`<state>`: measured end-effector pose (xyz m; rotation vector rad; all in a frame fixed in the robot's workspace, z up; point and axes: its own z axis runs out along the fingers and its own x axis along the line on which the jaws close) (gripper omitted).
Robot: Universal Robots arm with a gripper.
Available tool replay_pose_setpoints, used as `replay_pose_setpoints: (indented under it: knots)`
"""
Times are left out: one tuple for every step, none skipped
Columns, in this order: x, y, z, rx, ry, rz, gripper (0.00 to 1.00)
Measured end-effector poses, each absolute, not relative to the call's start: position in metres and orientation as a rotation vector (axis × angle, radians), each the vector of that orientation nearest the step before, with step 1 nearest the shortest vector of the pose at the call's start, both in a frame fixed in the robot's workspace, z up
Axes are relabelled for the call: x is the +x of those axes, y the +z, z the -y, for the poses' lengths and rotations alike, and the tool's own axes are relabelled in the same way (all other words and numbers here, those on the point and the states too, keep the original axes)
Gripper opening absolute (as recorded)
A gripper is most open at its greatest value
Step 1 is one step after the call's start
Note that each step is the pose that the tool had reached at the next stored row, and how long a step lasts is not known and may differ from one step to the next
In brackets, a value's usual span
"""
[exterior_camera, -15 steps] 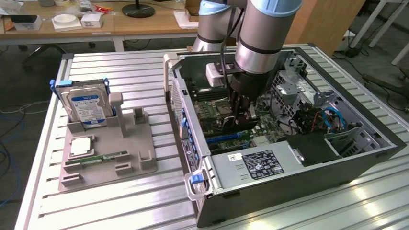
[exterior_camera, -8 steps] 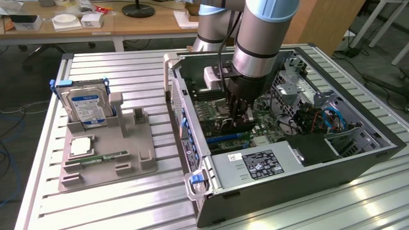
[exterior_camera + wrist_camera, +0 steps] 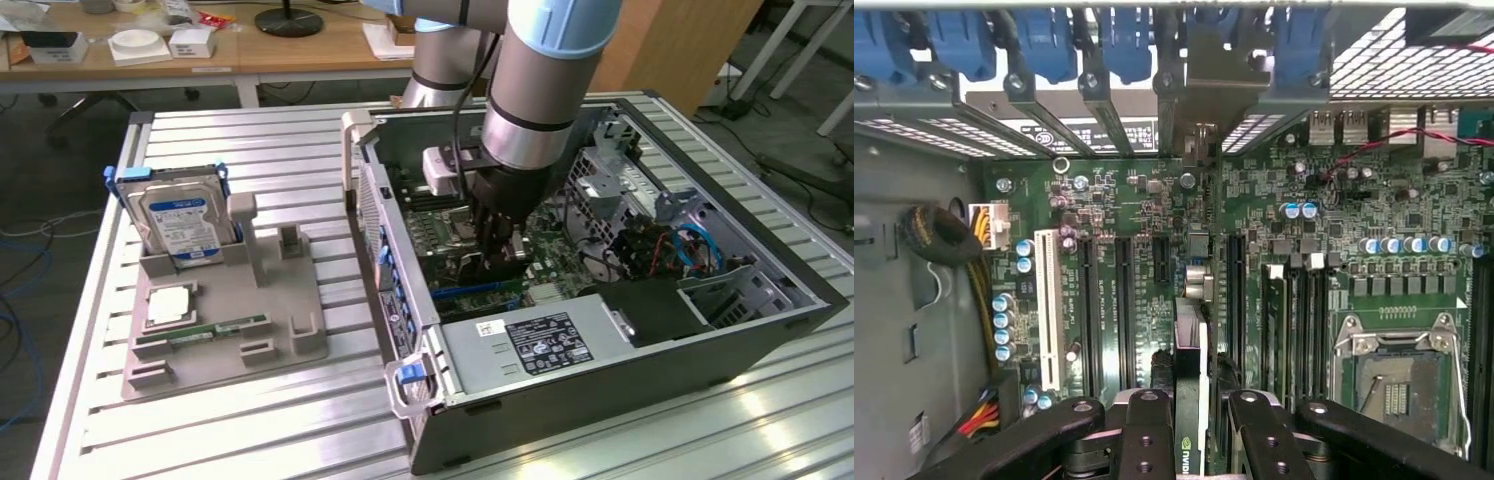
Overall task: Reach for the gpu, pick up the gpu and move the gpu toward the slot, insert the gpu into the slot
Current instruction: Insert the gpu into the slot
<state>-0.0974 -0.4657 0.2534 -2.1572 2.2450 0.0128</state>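
My gripper point(image 3: 497, 250) reaches down into the open computer case point(image 3: 747, 330), over the motherboard. In the wrist view its black fingers point(image 3: 1149, 430) stand on either side of the gpu point(image 3: 1191, 380), which I see edge-on as a thin dark card with a green logo near the grip. The gripper point(image 3: 1199, 420) is shut on the card. The gpu's silver end bracket point(image 3: 1204, 70) stands against the rear openings of the case. The card runs along the motherboard between two long black slots point(image 3: 1122, 310), and it hides the slot under it. I cannot tell whether it is seated.
Left of the case, a grey holder point(image 3: 227, 340) carries a blue-labelled hard drive point(image 3: 187, 225), a square chip point(image 3: 171, 303) and a green memory stick point(image 3: 220, 327). Inside the case are the power supply point(image 3: 534, 345), a processor socket point(image 3: 1389, 370), a white slot point(image 3: 1047, 310) and cable bundles point(image 3: 944, 235).
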Motion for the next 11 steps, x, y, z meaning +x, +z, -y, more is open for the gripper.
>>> replay_pose_setpoints:
  knots:
    - [-0.0973,0.2521,0.4657,-2.157,0.013,-2.245,0.26]
    - [-0.0974,0.2517,0.4657,-2.157,0.013,-2.245,0.26]
    - [-0.0973,0.2517,0.4657,-2.158,0.013,-2.244,0.26]
    - [-0.0973,0.2517,0.4657,-2.158,0.013,-2.244,0.26]
    - [-0.0972,0.2516,0.4657,-2.158,0.013,-2.244,0.26]
    - [-0.0973,0.2516,0.4657,-2.158,0.013,-2.244,0.26]
    - [-0.0973,0.2515,0.4657,-2.158,0.013,-2.244,0.26]
    - [-0.0973,0.2513,0.4656,-2.158,0.013,-2.244,0.26]
    - [-0.0972,0.2512,0.4656,-2.158,0.013,-2.244,0.26]
    - [-0.0973,0.2511,0.4656,-2.158,0.013,-2.244,0.26]
    - [-0.0973,0.2511,0.4656,-2.158,0.013,-2.244,0.26]
